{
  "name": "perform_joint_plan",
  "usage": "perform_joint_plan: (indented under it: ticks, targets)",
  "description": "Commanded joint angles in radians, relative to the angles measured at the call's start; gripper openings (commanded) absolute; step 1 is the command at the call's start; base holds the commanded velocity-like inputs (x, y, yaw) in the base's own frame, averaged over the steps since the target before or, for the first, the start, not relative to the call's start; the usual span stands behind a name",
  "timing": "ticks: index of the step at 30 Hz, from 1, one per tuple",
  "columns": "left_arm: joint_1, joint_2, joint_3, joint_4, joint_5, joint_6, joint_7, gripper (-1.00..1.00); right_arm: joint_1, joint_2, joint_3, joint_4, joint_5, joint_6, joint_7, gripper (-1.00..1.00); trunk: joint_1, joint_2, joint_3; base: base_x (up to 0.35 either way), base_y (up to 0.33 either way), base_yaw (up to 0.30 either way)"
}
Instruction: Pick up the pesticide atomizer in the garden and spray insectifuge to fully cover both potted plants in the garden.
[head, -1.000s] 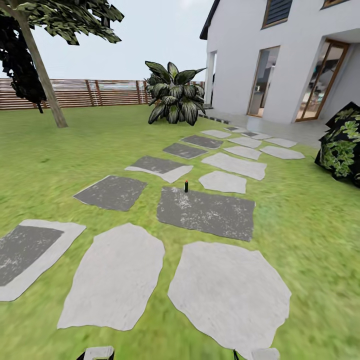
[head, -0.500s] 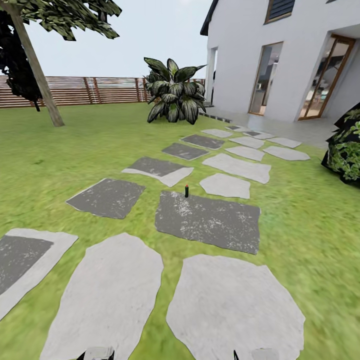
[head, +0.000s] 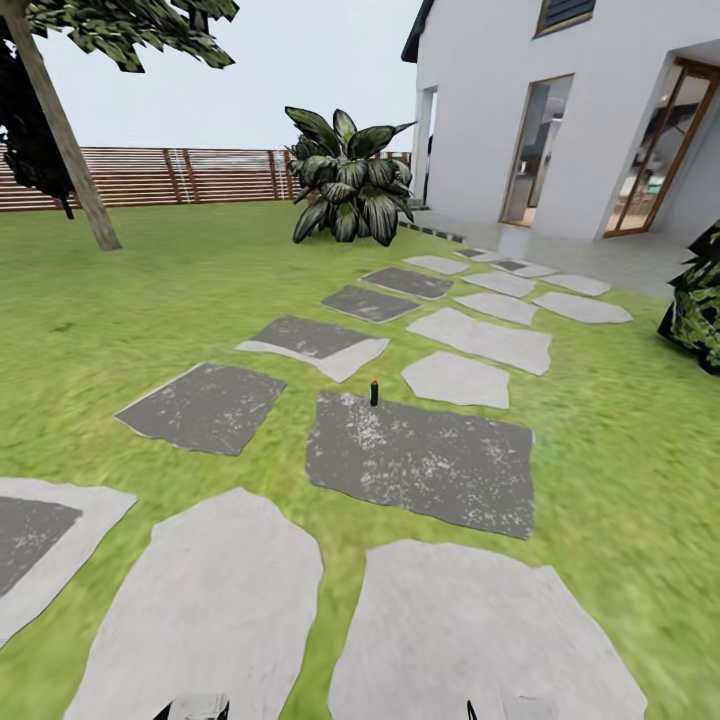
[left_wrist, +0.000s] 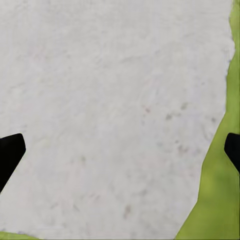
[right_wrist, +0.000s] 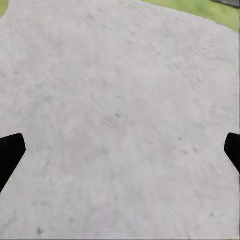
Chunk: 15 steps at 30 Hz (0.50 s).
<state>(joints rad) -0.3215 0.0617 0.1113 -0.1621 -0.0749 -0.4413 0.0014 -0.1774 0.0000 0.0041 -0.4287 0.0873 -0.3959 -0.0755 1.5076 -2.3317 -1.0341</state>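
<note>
**Robot closes in on the atomizer along the stepping-stone path**

The pesticide atomizer (head: 374, 392) stands upright at the far edge of a dark grey stepping stone (head: 420, 462), ahead of the robot and near the middle of the head view. It is small and dark with a reddish tip; finer detail cannot be made out at this range.

Compared with a second ago the whole view has shifted: the camera has moved forward along the path. The two pale stepping stones nearest the robot, one on the left (head: 205, 610) and one on the right (head: 480, 640), now reach the bottom edge of the view and look larger. The atomizer and its dark stone sit a little lower in the view. The fence (head: 180, 176), the tree trunk (head: 62, 130) and the large broad-leaved plant (head: 345, 180) beside the white house (head: 560, 110) keep their places relative to one another. The dark leafy bush (head: 698, 305) at the right has slid further out past the edge.

The left gripper (left_wrist: 120, 150) looks down on pale stone with a strip of lawn (left_wrist: 220, 190) along one side; its fingertips (left_wrist: 10, 152) sit far apart with nothing between them. The right gripper (right_wrist: 120, 150) is likewise spread wide and empty above pale stone, fingertips (right_wrist: 10, 150) at the edges of its view.
</note>
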Motion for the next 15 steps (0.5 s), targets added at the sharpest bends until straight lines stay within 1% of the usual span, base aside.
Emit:
perform_joint_plan:
  ticks: [1, 15]
  targets:
    - [-0.001, 0.000, 0.007, 0.001, -0.008, -0.004, 0.000, 1.00, 0.000, 0.000, 0.000, 0.001, 0.009, -0.002, -0.007, 1.00, 0.000, 0.000, -0.001, 0.339, 0.000, 0.000]
    - [-0.001, 0.000, 0.006, 0.001, -0.008, -0.004, 0.000, 1.00, 0.000, 0.000, 0.000, 0.001, 0.009, -0.002, -0.007, 1.00, 0.000, 0.000, -0.001, 0.339, 0.000, 0.000]
